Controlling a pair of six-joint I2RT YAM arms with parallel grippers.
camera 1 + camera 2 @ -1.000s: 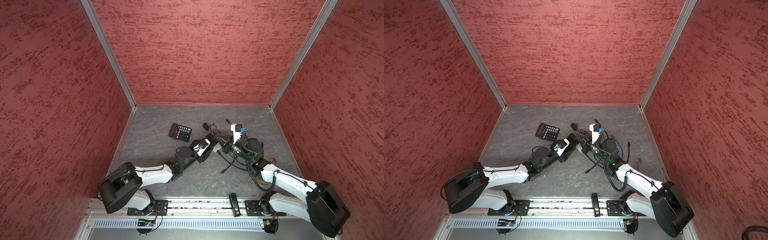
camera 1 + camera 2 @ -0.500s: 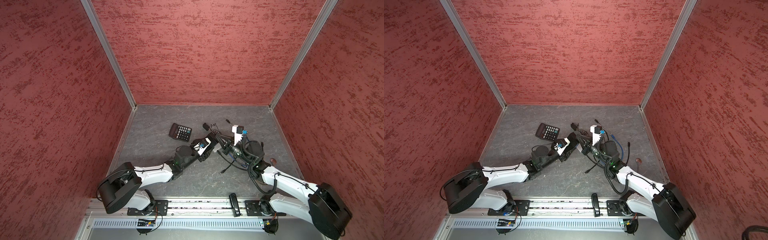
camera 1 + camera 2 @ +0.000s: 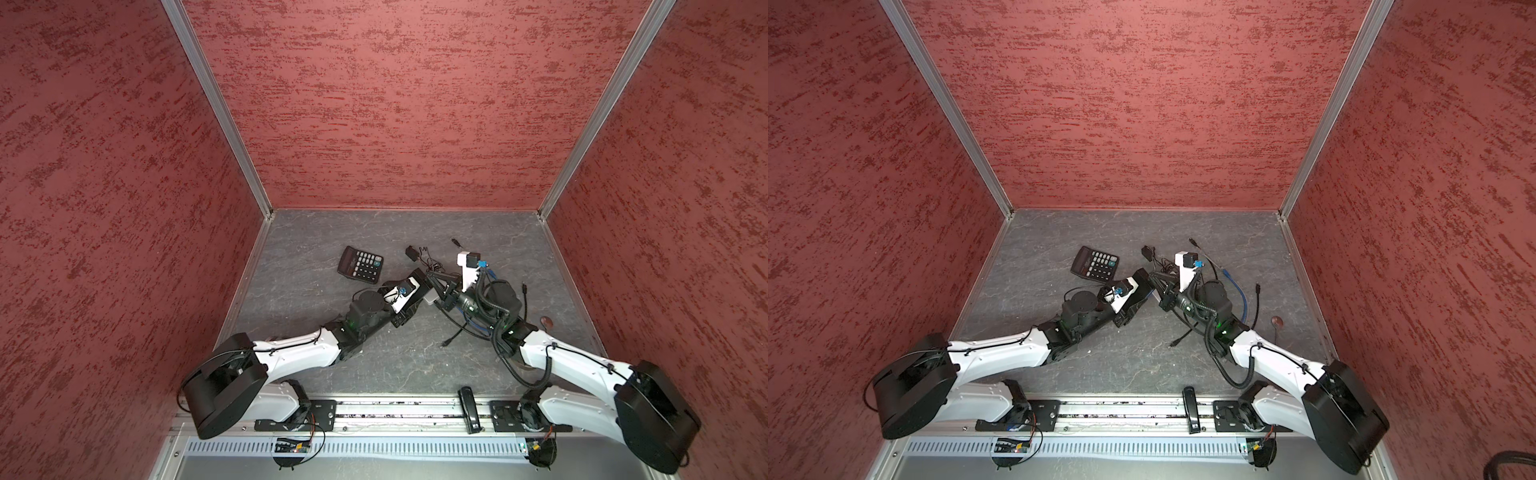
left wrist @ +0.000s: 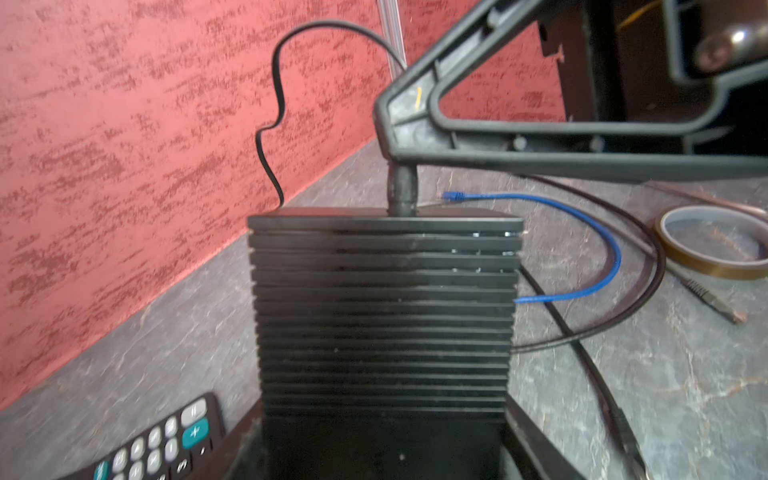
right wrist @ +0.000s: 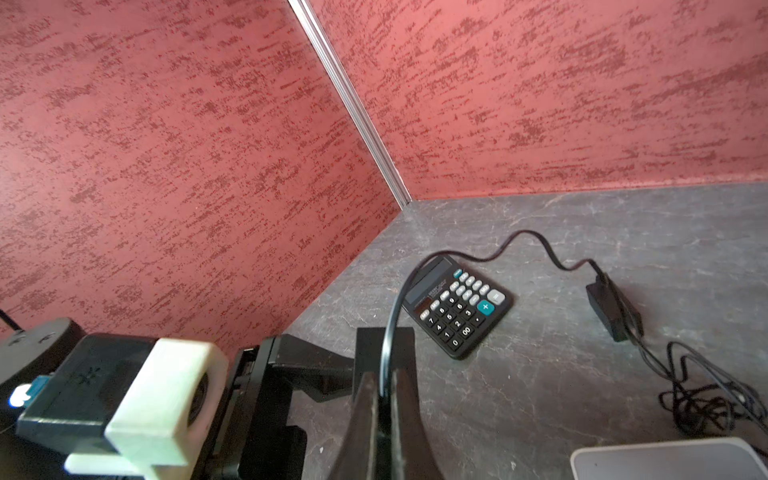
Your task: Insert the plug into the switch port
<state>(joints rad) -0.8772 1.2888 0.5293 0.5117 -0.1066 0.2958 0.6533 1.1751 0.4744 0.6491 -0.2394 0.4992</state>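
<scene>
The switch (image 4: pixel 384 311) is a black ribbed box. My left gripper (image 4: pixel 382 440) is shut on its sides and holds it above the floor, as both top views show (image 3: pixel 417 281) (image 3: pixel 1143 281). The plug (image 4: pixel 401 193) is a short black barrel that stands against the switch's far face. My right gripper (image 5: pixel 384 384) is shut on it, and its thin black cable (image 5: pixel 397 307) runs out between the fingers (image 4: pixel 415 124). In the top views the right gripper (image 3: pixel 434 282) meets the switch from the right. The port itself is hidden.
A black calculator (image 3: pixel 360 264) lies left of the grippers and a black power adapter (image 3: pixel 411 252) with tangled cord behind them. A blue cable (image 4: pixel 598 249), dark cables and a tape roll (image 4: pixel 715 245) lie on the right. A pale grey box (image 5: pixel 665 459) sits under the right wrist.
The right arm has shifted slightly at the switch. Both grips look unchanged and the left arm has shifted too, its elbow out to the left.
</scene>
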